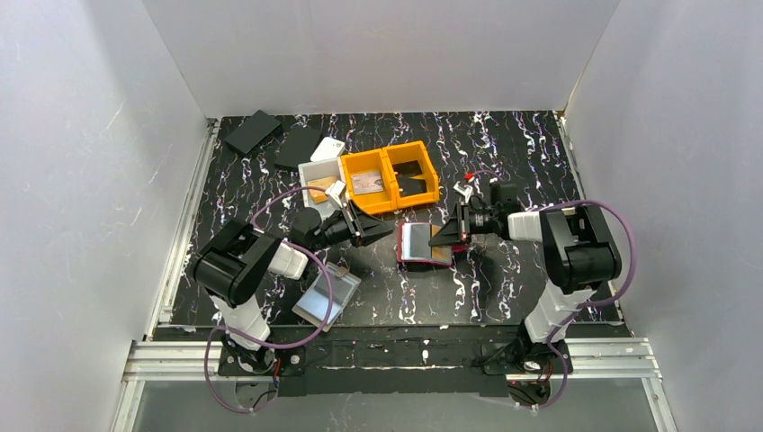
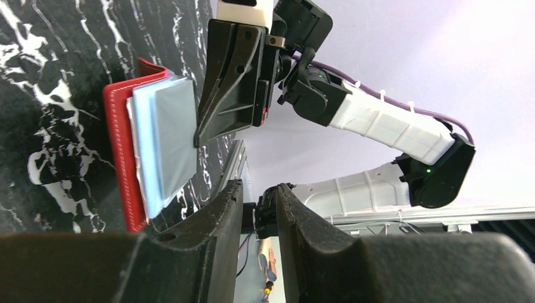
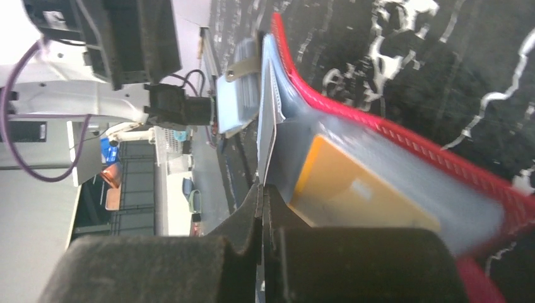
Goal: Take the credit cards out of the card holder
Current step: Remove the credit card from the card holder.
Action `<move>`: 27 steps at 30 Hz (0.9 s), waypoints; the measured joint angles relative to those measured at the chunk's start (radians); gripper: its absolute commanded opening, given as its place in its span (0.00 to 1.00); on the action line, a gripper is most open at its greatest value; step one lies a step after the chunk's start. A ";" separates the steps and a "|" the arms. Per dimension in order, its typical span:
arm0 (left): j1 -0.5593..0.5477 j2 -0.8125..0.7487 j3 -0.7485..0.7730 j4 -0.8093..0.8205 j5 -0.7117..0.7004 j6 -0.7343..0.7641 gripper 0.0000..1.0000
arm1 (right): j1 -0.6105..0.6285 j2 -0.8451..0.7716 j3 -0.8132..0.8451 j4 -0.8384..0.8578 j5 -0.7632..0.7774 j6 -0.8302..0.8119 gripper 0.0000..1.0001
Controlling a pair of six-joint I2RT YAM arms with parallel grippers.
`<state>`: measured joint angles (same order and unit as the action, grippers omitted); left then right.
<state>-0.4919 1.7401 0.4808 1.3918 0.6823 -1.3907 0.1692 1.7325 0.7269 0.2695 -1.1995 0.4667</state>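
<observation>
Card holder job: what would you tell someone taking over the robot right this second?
Left gripper: slightly open, empty, facing the card holder.
Right gripper: shut on a clear sleeve of the open holder.
Done: what looks like one grey card lies in the orange bin.
Left: an orange card sits in a sleeve; pull it out.

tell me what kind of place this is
Probably a robot lab test cell: white panel walls box in a black marbled table, an aluminium rail runs along its near edge, and an orange bin and red card holder are laid out.
</observation>
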 measured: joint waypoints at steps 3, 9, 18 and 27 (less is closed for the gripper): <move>-0.009 0.029 -0.002 -0.001 -0.002 0.003 0.26 | 0.014 0.045 0.020 -0.099 0.032 -0.083 0.01; -0.068 0.164 0.001 -0.004 -0.017 0.014 0.24 | 0.058 0.103 0.055 -0.248 0.089 -0.208 0.01; -0.103 0.267 0.056 -0.030 -0.064 0.055 0.21 | 0.065 0.124 0.085 -0.341 0.125 -0.289 0.01; -0.129 0.268 0.083 -0.117 -0.102 0.101 0.13 | 0.068 0.128 0.098 -0.372 0.127 -0.313 0.01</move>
<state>-0.6205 2.0079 0.5636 1.2743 0.5800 -1.2900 0.2371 1.8606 0.8249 -0.1028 -1.0725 0.1535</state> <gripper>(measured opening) 0.144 0.029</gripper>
